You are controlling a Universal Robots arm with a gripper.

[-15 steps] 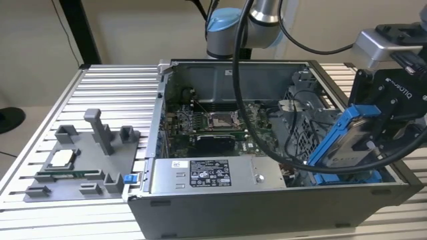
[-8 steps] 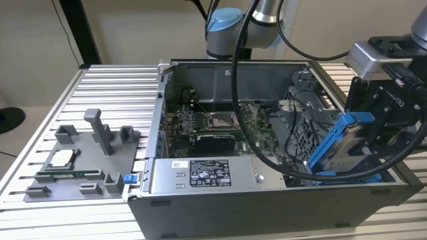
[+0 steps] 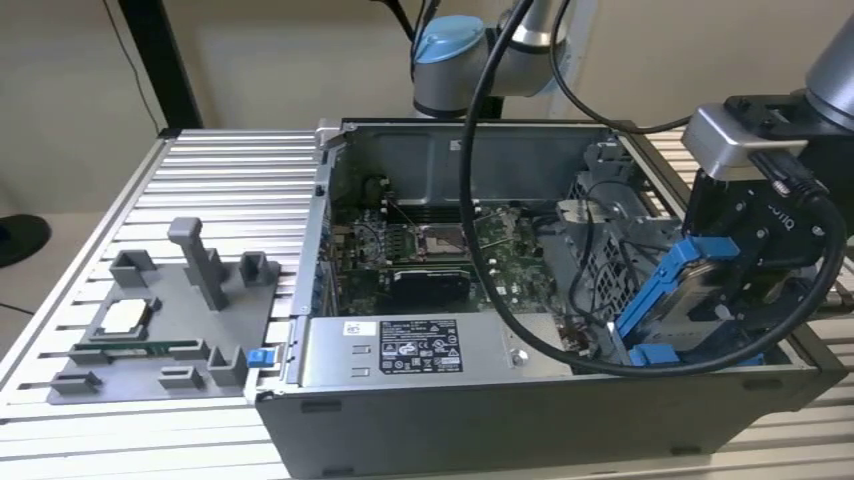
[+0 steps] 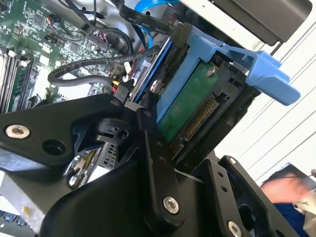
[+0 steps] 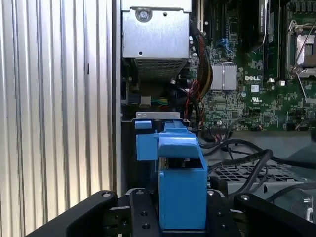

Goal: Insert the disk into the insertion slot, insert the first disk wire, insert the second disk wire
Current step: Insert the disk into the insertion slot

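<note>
My gripper point(image 3: 731, 292) is shut on the disk point(image 3: 683, 300), a drive in a bright blue carrier, held tilted over the case's corner at the exterior view's right. The disk's lower end reaches down inside the case wall. In the second wrist view the black fingers point(image 4: 154, 148) clamp the carrier point(image 4: 247, 64), with the drive's green board and connector point(image 4: 190, 106) facing out. In the first wrist view the carrier point(image 5: 180, 190) stands between my fingers, and a blue part of the insertion slot point(image 5: 146, 144) lies just beyond it under a metal lip. Loose black wires point(image 5: 247, 159) lie beside the slot.
The open computer case point(image 3: 534, 430) stands on a ribbed aluminium table point(image 3: 227, 180). Inside are the motherboard point(image 3: 441, 250), a silver power-supply box point(image 3: 400, 350) and a grey perforated cage point(image 3: 607, 275). A grey fixture plate point(image 3: 160, 330) lies at the exterior view's left. The arm's black cable point(image 3: 470, 190) loops over the case.
</note>
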